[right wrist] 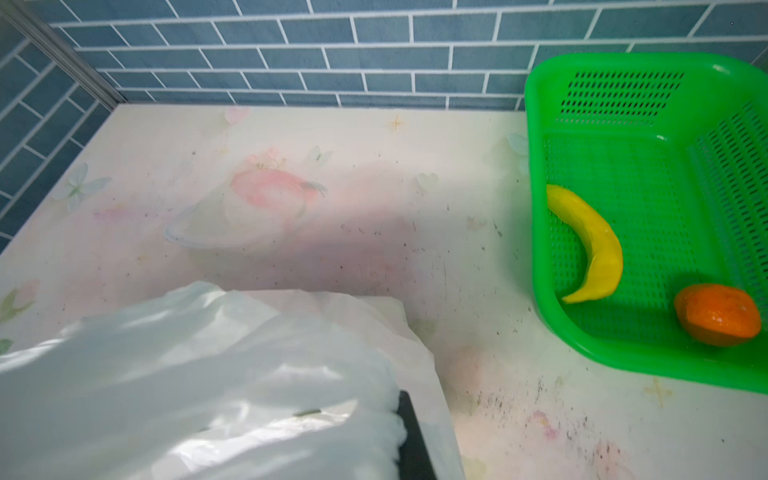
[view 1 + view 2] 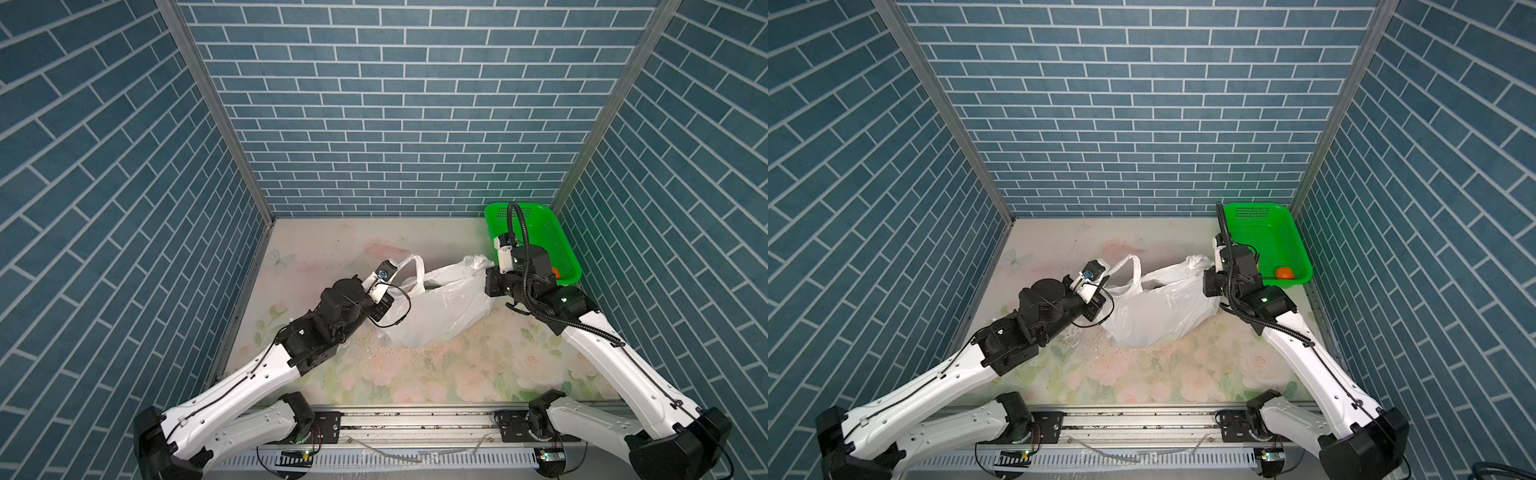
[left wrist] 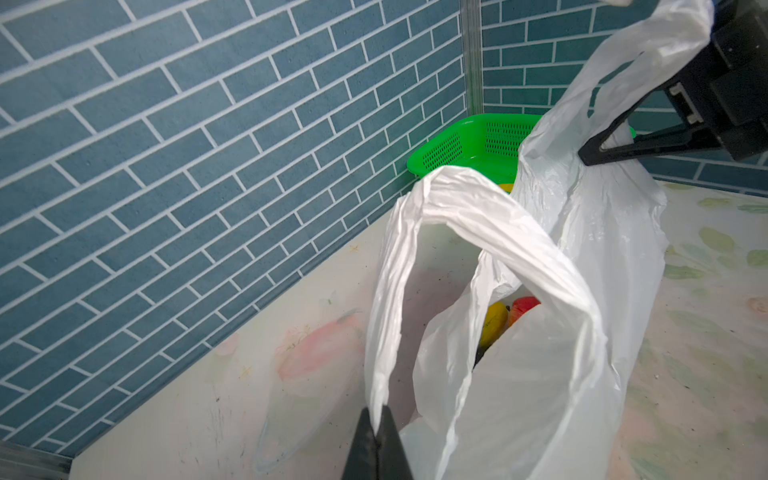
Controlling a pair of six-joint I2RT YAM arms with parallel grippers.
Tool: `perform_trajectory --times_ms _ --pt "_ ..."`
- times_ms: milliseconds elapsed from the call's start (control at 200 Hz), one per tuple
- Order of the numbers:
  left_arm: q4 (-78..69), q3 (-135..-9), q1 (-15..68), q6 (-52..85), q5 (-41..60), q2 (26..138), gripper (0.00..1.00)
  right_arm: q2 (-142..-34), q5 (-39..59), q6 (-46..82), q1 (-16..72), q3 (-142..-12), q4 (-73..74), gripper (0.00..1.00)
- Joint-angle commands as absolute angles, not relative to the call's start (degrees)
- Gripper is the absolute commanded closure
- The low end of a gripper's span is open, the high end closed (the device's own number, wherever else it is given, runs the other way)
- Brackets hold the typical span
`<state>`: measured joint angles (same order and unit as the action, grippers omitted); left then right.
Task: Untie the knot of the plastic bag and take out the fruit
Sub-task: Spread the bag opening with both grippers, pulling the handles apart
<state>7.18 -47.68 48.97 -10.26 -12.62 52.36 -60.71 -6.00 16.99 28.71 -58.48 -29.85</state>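
Plastic bag [image 2: 440,307] lies mid-table, knot undone. Left gripper [image 3: 376,436] pinched shut on one handle [image 3: 478,199], right gripper [image 3: 590,154] clamped on the other (held apart, prob. to keep mouth open) so fruit [image 3: 511,316] inside is reachable.

In both top views we look steeply down from high above the front edge onto the whole tabletop [image 2: 415,370]. Our two wrist views sit close and low, sharing the plastic bag [image 3: 540,374] and the green basket [image 1: 615,62].
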Motion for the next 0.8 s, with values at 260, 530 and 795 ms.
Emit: perform_trajectory --times_ms 260,530,795 --pt "6.0 -32.6 48.6 0.9 -13.3 47.5 1.0 -55.4 -1.4 27.5 29.1 -43.5 -31.5 1.0" --pt "-1.5 -26.4 48.6 1.5 -17.2 49.8 1.0 -56.1 0.3 32.5 33.4 -32.8 -27.3 1.0" --pt "-9.0 -24.6 48.4 -1.0 -20.6 56.3 1.0 -60.2 4.7 32.6 36.9 -28.1 -21.2 1.0"
